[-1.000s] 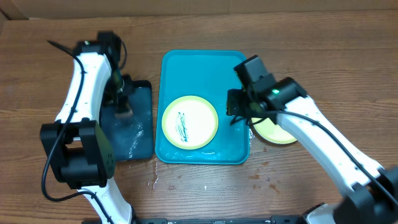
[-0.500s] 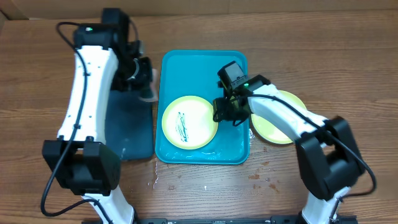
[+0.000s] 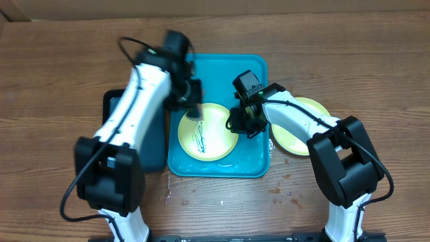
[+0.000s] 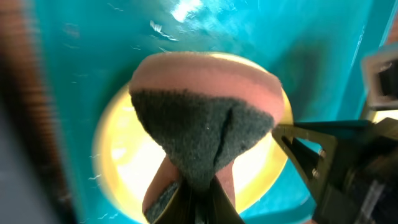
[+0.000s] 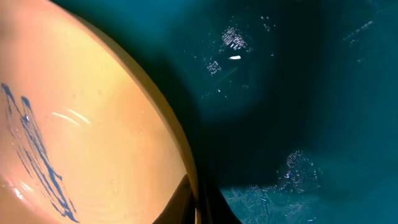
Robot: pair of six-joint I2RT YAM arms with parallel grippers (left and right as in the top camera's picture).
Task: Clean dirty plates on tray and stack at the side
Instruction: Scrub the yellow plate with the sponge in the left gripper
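A yellow-green-rimmed plate [image 3: 207, 134] with a blue scribble [image 5: 31, 146] lies in the turquoise tray [image 3: 218, 165]. My left gripper [image 3: 190, 101] hangs over the plate's upper left edge, shut on a pink sponge [image 4: 199, 124] whose dark scouring side faces up. In the left wrist view the plate [image 4: 124, 162] glows beneath the sponge and the jaws [image 4: 199, 208] pinch its fold. My right gripper [image 3: 240, 124] is shut on the plate's right rim; the right wrist view shows the rim [image 5: 180, 155] squeezed between the fingers [image 5: 198, 202]. Another plate [image 3: 290, 143] rests on the table right of the tray, partly under my right arm.
A narrow black tray [image 3: 151, 148] lies left of the turquoise one, partly covered by my left arm. Water droplets glisten on the turquoise tray floor [image 5: 298, 168] and on the wooden table [image 3: 175, 196] in front. A cardboard wall [image 3: 215, 5] borders the far edge.
My left arm swung right from the black tray, carrying the sponge to above the plate. My right gripper reached the plate's right rim and closed on it.
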